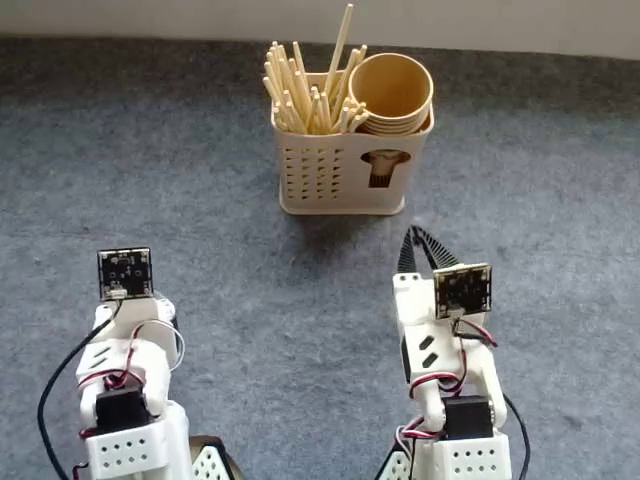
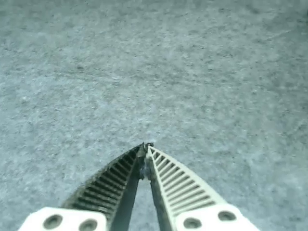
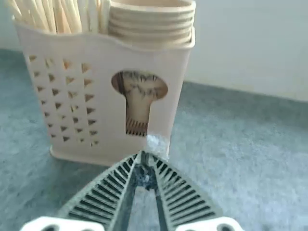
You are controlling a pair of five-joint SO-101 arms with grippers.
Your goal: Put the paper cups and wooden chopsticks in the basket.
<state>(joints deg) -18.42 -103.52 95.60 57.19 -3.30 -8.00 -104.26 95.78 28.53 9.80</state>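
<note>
Paper cups (image 1: pixel 392 92) sit stacked in the right compartment of the basket (image 1: pixel 325 180), with the chopsticks (image 1: pixel 305 95) standing bundled in the left one, one stick poking above the rest. You'll find the basket at the far middle of the grey mat (image 1: pixel 170 200). Your left gripper (image 2: pixel 146 147) is pinched closed over bare mat, holding nothing. Your right gripper (image 3: pixel 143 161) is likewise closed and empty, tips near the basket's front wall.

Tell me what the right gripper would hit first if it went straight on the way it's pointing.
Most likely the basket. The right gripper, shut, points at the lower part of its front wall, with just bare carpet between them. The gap is hard to judge.
</note>
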